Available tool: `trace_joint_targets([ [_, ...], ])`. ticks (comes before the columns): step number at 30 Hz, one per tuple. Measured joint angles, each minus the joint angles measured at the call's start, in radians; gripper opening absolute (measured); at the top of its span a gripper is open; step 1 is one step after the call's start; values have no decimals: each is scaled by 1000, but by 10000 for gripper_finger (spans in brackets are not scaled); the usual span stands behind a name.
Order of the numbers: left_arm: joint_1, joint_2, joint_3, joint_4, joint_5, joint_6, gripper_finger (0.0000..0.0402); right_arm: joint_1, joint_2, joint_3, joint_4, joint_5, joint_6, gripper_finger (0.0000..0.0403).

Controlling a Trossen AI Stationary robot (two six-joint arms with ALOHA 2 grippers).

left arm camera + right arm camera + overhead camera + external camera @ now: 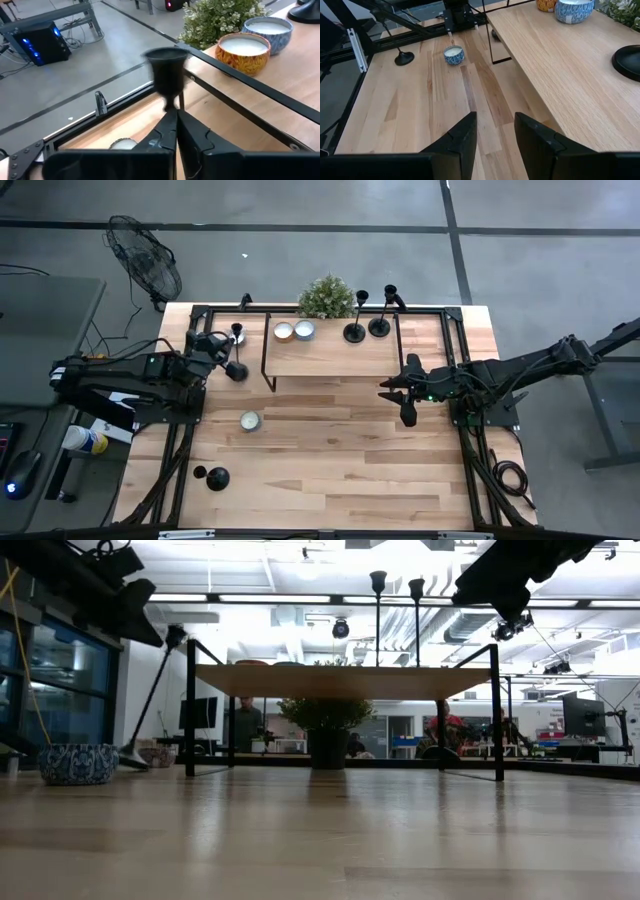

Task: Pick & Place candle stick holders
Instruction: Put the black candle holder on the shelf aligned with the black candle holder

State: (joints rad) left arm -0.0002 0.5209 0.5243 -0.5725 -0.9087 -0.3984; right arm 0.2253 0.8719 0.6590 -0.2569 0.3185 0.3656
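Two candle holders (366, 320) already stand on the shelf (330, 360), one stands on the table (213, 477), and my left gripper (176, 131), fingers pressed together, pinches another's stem (170, 80) beside the shelf.
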Motion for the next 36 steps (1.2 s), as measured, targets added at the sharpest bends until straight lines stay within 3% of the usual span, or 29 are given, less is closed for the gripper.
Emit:
trace_joint_targets([
  [12, 0, 0, 0, -14, 13, 0, 1, 0, 0, 0, -1, 0, 0, 124],
  [22, 0, 1, 0, -17, 114, -1, 0, 0, 0, 0, -3, 0, 0, 124],
  [31, 0, 1, 0, -93, 114, 0, 0, 0, 0, 0, -8, 0, 0, 124],
  [36, 0, 21, 0, -119, 128, -1, 28, 0, 0, 0, -9, 0, 0, 124],
])
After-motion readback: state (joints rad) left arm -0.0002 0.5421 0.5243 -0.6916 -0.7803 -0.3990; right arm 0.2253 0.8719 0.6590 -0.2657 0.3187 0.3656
